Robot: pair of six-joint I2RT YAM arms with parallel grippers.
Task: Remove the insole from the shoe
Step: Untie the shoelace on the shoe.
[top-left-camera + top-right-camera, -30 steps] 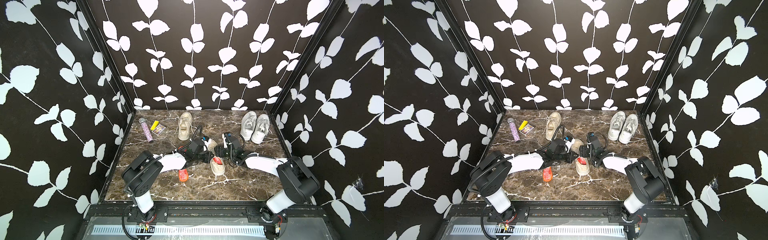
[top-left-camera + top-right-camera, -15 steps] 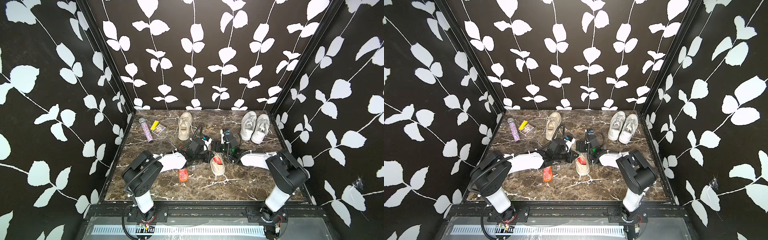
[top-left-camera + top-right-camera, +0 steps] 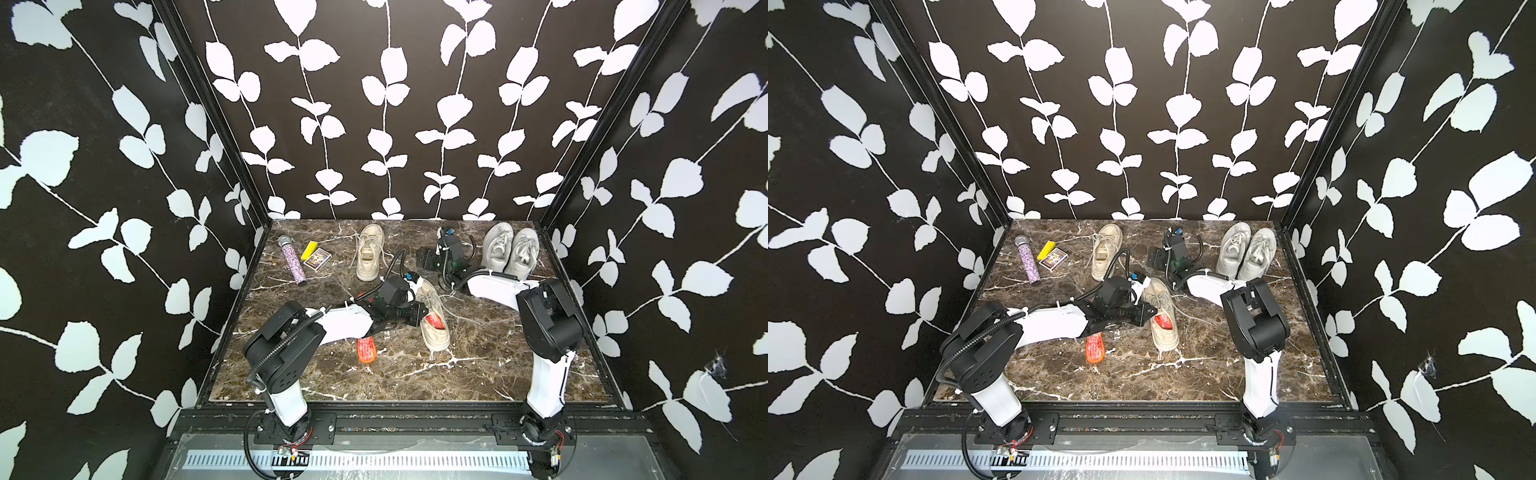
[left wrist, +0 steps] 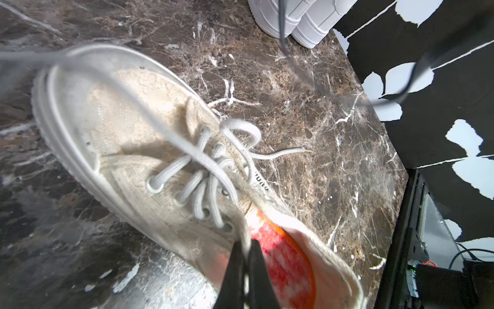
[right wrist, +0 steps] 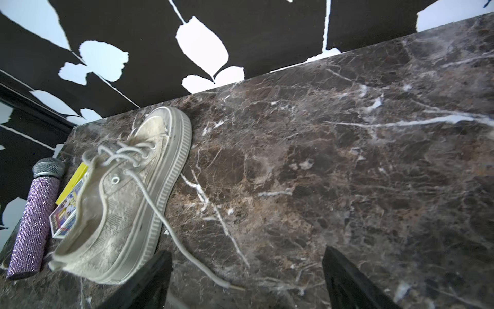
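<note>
Insole [image 3: 435,321], red and speckled, lies inside the cream shoe [image 3: 437,341] in the middle of the table [image 3: 415,382]. Left claw [image 4: 245,263] is pinched together on the shoe's rim, beside the insole. Another red insole [image 3: 367,349] lies flat on the table just beside the shoe. Right claw [image 5: 246,278], its fingers wide apart, has moved away from the shoe to the back, near a second cream shoe [image 3: 369,257]. Open marble shows in front of the shoe; white sneakers [image 3: 509,251] sit by the back right edge.
</note>
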